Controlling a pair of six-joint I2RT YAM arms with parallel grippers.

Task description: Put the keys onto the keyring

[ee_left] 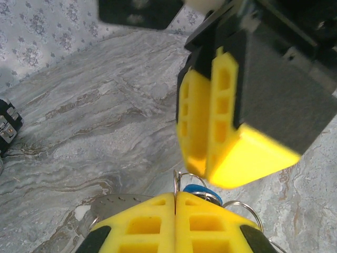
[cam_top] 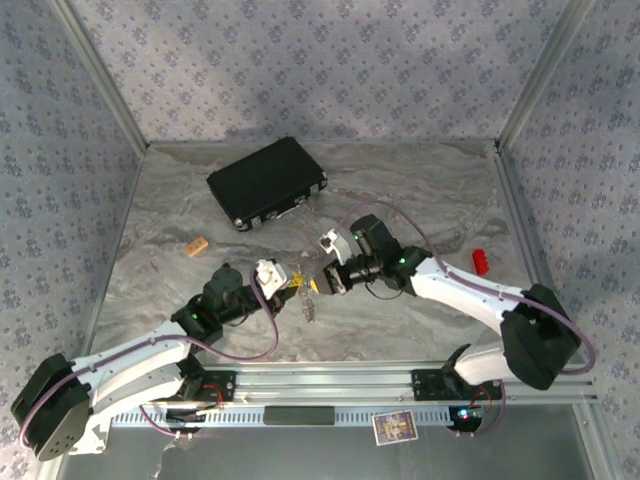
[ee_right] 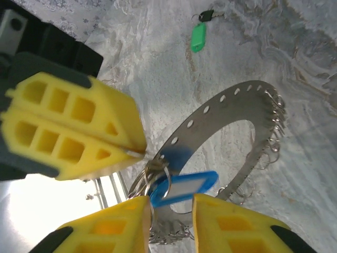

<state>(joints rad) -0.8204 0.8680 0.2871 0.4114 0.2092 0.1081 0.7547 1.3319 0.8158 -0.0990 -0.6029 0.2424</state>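
Two hands, left hand (ee_right: 138, 149) pinching keyring (ee_right: 202, 122) rim, right hand (ee_right: 171, 203) spread, blue key (ee_right: 184, 185) between its fingers

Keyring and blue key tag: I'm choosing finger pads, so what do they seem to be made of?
The keyring looks like thin sheet metal, matte grey with a dull sheen, punched with round holes. The blue key tag looks like glossy moulded plastic, probably with a pale paper insert, though that part is unclear.
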